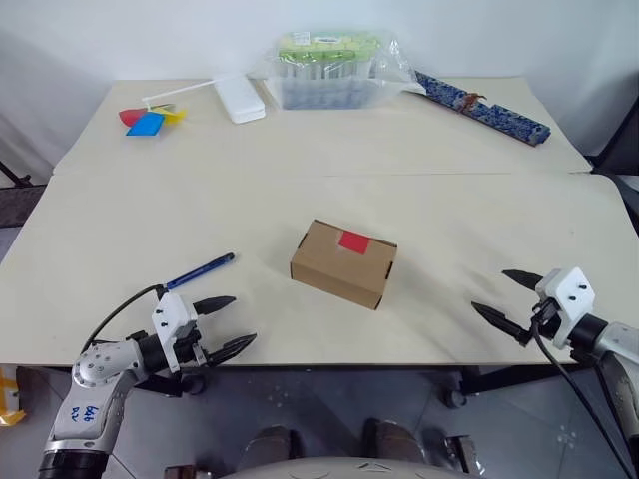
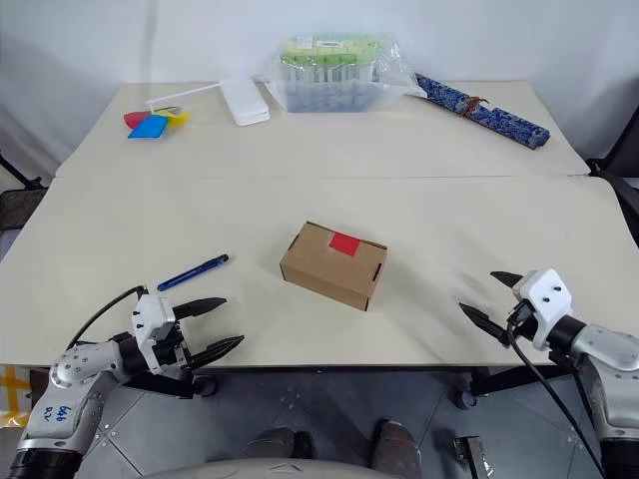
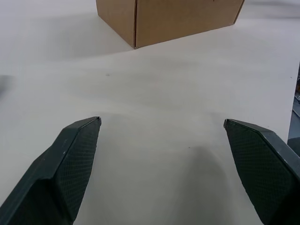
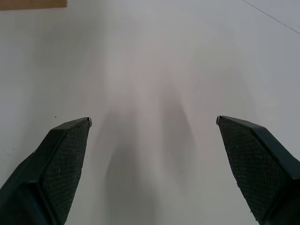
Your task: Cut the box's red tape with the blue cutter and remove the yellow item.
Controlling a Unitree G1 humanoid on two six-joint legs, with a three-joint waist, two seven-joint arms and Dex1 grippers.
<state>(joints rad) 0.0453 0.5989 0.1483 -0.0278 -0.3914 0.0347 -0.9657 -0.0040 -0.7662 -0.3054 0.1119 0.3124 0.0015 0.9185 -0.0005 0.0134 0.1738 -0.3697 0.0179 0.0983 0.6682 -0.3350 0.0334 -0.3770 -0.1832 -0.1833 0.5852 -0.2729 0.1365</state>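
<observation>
Closed box w/ red tape sits mid-table, cutter beside it — both grippers empty, fingers spread.

The box (image 1: 342, 263) is a small plain brown cardboard carton, flaps tucked shut, w/ a small bright red tape (image 1: 353, 240) patch on its top by the far edge. The blue cutter (image 1: 200, 271), slim and pen-shaped w/ a dark tip, lies near the box on the robot's left, apart from it. Left gripper (image 1: 227, 324) and right gripper (image 1: 509, 297) hover at the near table edge, wide open, holding nothing. Surface: pale beige table (image 1: 150, 215) — at the far side a plastic-wrapped green-topped container (image 1: 329, 70), white block (image 1: 240, 100), paper pinwheel (image 1: 150, 120), blue patterned strip (image 1: 484, 107). White wall behind.
</observation>
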